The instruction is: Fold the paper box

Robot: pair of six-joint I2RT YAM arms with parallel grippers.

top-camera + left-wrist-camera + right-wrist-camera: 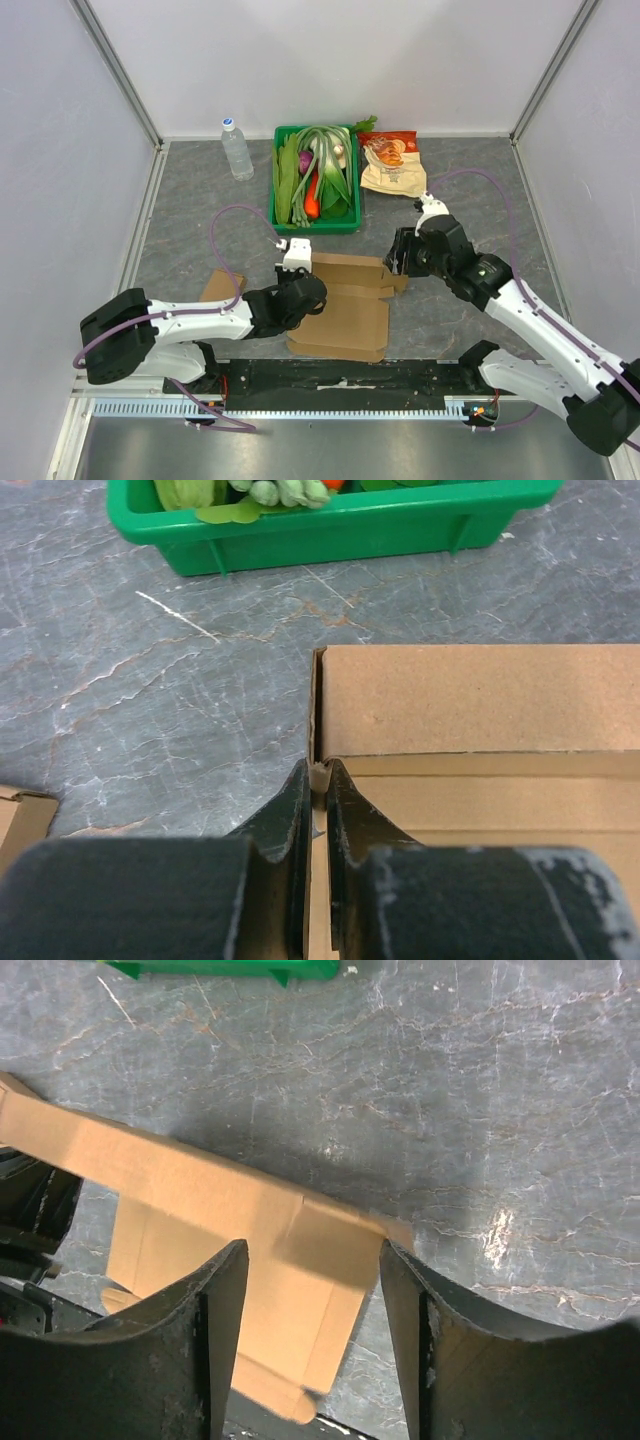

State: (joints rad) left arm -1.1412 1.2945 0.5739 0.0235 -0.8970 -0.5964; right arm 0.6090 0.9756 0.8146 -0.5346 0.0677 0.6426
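Black-fingered, the left tool (318,775) was pinched together on a thin standing edge of the cardboard box (480,700), at a corner of the box in the middle of the left wrist view. Seen from above, it sat at the box's left edge, low in the centre of the frame. The right tool (310,1260) had its fingers spread apart, and a brown end flap of the box lay between them. Whether either finger touched the flap could not be told. In the overhead view this tool hung over the box's upper right corner.

The box lay mostly flat and unfolded on the grey marbled tabletop (200,220), between the two arms. A smaller cardboard piece (220,287) lay just left of it. Farther up the frame stood a green crate (320,226) of vegetables (315,170), with a clear water bottle (237,150) at its left and a snack bag (392,165) at its right.
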